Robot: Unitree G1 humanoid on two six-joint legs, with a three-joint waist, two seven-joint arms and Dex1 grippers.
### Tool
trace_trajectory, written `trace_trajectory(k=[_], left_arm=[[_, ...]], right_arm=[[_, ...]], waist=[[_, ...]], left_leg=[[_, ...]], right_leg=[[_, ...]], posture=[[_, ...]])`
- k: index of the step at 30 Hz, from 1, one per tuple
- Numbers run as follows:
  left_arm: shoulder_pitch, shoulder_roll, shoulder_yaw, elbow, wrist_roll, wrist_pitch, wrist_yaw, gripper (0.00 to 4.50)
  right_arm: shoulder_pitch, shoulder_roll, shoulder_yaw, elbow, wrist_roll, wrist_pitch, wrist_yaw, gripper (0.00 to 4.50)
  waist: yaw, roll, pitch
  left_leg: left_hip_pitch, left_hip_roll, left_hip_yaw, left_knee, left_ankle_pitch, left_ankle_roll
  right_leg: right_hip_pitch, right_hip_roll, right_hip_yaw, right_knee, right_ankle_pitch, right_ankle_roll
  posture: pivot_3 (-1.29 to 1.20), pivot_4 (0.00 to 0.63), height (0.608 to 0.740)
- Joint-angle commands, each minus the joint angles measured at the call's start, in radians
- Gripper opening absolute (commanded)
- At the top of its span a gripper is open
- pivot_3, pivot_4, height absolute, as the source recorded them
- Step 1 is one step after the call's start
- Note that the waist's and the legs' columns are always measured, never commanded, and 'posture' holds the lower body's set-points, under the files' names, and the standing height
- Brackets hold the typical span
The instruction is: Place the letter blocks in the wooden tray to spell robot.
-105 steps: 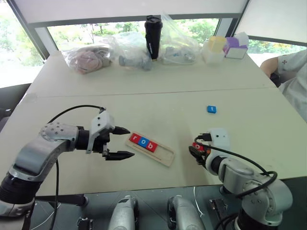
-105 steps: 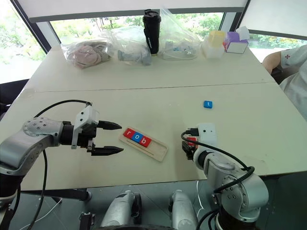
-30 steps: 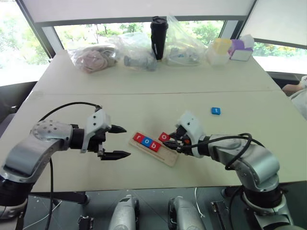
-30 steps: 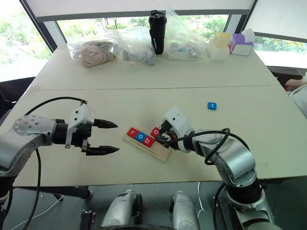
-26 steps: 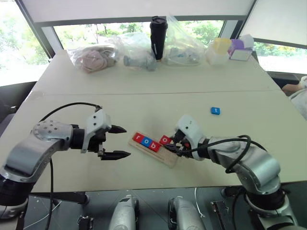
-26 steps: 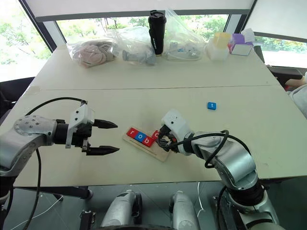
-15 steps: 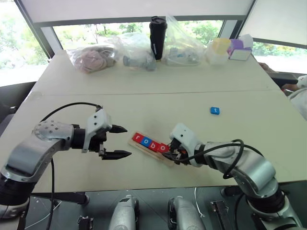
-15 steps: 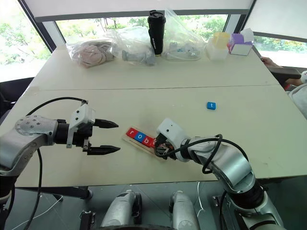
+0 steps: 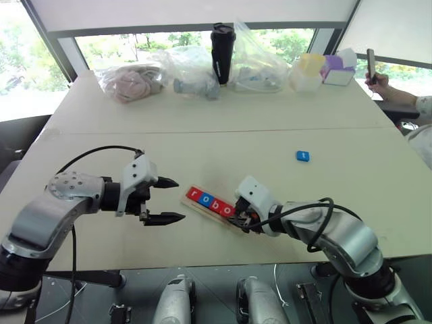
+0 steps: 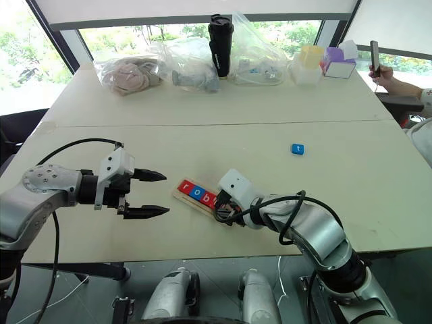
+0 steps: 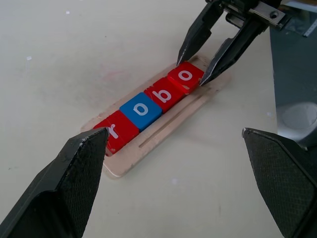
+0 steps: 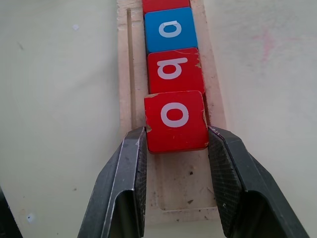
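Observation:
The wooden tray point(image 9: 234, 217) lies near the table's front edge, between my two grippers. In its groove lie a red r block point(image 11: 115, 133), a blue o block point(image 11: 142, 109) and a red b block point(image 11: 163, 93). My right gripper point(image 12: 176, 130) is shut on a red o block point(image 12: 176, 119), which sits in the groove touching the b. To the tray's left my left gripper point(image 9: 179, 200) stands open, holding nothing and pointing at the tray. A blue t block point(image 9: 302, 156) lies alone on the table, farther back on the right.
Along the far edge stand clear plastic bags point(image 9: 128, 81), a black tumbler point(image 9: 221, 44), a yellow box point(image 9: 307, 67) and a purple box point(image 9: 332, 67). A person's hand point(image 9: 381, 79) holds a phone at the far right. A seam point(image 9: 101, 132) crosses the table.
My right gripper carried the red o block from the right front of the table to the tray and lowered it into the groove beside the b. The left gripper stayed put.

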Motion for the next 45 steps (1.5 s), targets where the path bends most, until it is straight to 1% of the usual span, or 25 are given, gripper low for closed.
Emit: trace_trajectory(k=[1, 7, 9, 10, 11, 12, 14, 27, 41, 43, 45], left_arm=[[0.002, -0.002, 0.006, -0.024, 0.001, -0.013, 0.005, 4.50], [-0.001, -0.005, 0.004, -0.025, 0.002, -0.013, 0.008, 4.50], [-0.002, -0.007, 0.003, -0.025, 0.002, -0.013, 0.009, 4.50], [-0.002, -0.008, 0.003, -0.025, 0.002, -0.012, 0.009, 4.50], [-0.002, -0.008, 0.003, -0.025, 0.002, -0.012, 0.009, 4.50], [-0.003, -0.008, 0.002, -0.025, 0.002, -0.012, 0.009, 4.50], [-0.002, -0.009, 0.002, -0.025, 0.002, -0.013, 0.009, 4.50], [-0.007, -0.019, -0.004, -0.022, 0.011, -0.014, 0.008, 4.50], [-0.005, -0.026, -0.003, -0.027, 0.012, -0.007, 0.015, 4.50], [-0.004, -0.025, -0.002, -0.028, 0.013, -0.007, 0.015, 4.50], [-0.003, -0.023, -0.001, -0.026, 0.013, -0.007, 0.015, 4.50]], right_arm=[[-0.011, 0.002, 0.005, -0.012, 0.000, -0.018, -0.006, 1.16], [-0.013, -0.006, 0.010, -0.008, -0.002, -0.022, -0.009, 1.16], [-0.015, -0.009, 0.013, -0.007, -0.005, -0.026, -0.012, 2.22], [-0.016, -0.011, 0.014, -0.007, -0.006, -0.028, -0.012, 2.58], [-0.017, -0.012, 0.015, -0.007, -0.007, -0.030, -0.013, 3.07], [-0.018, -0.013, 0.016, -0.007, -0.008, -0.031, -0.013, 3.66], [-0.022, -0.012, 0.010, -0.009, -0.009, -0.033, -0.016, 4.48], [-0.034, -0.016, 0.011, 0.000, -0.030, -0.056, -0.032, 4.48], [-0.040, -0.038, 0.044, 0.034, -0.081, -0.113, -0.031, 4.48], [-0.049, -0.022, 0.004, 0.021, -0.065, -0.113, -0.026, 4.48], [-0.064, 0.002, -0.082, -0.012, 0.005, -0.143, 0.031, 4.48]], waist=[[0.000, 0.000, 0.000], [0.000, 0.000, 0.000], [0.000, 0.000, 0.000], [0.000, 0.000, 0.000], [0.000, 0.000, 0.000], [0.000, 0.000, 0.000], [0.000, 0.000, 0.000], [0.000, 0.000, 0.000], [0.000, 0.000, 0.000], [0.000, 0.000, 0.000], [0.000, 0.000, 0.000]], left_leg=[[0.000, 0.000, 0.000, 0.000, 0.000, 0.000], [0.000, 0.000, 0.000, 0.000, 0.000, 0.000], [0.000, 0.000, 0.000, 0.000, 0.000, 0.000], [0.000, 0.000, -0.001, 0.000, 0.000, 0.000], [0.000, 0.000, -0.001, 0.000, 0.000, 0.000], [0.000, 0.000, -0.001, 0.000, 0.000, 0.000], [0.000, 0.000, 0.000, 0.000, 0.000, 0.000], [0.000, 0.000, 0.000, 0.000, 0.000, 0.000], [-0.001, 0.000, 0.000, 0.000, 0.000, 0.000], [-0.001, 0.000, 0.000, 0.000, 0.000, 0.000], [-0.002, 0.000, 0.000, 0.000, 0.000, 0.000]], right_leg=[[0.000, 0.000, 0.000, 0.000, 0.000, 0.000], [0.000, 0.000, 0.000, 0.000, 0.000, 0.000], [0.000, 0.000, 0.000, 0.000, 0.000, 0.000], [0.000, 0.000, 0.000, 0.000, 0.000, 0.000], [0.000, 0.000, 0.000, 0.000, 0.000, 0.000], [0.000, 0.000, 0.000, 0.000, 0.000, 0.000], [0.000, 0.000, 0.000, 0.000, 0.000, 0.000], [-0.001, 0.000, 0.000, 0.000, 0.000, 0.000], [-0.001, 0.000, 0.000, 0.000, 0.000, 0.000], [-0.001, 0.000, 0.000, 0.000, 0.000, 0.000], [-0.002, 0.000, 0.000, 0.000, 0.000, 0.000]], posture=[[0.00, 0.150, 0.740], [0.00, 0.150, 0.740], [0.00, 0.150, 0.740], [0.00, 0.150, 0.740], [0.00, 0.150, 0.740], [0.00, 0.150, 0.740], [0.00, 0.150, 0.740], [0.00, 0.150, 0.740], [0.00, 0.150, 0.740], [0.00, 0.150, 0.740], [0.00, 0.150, 0.740]])
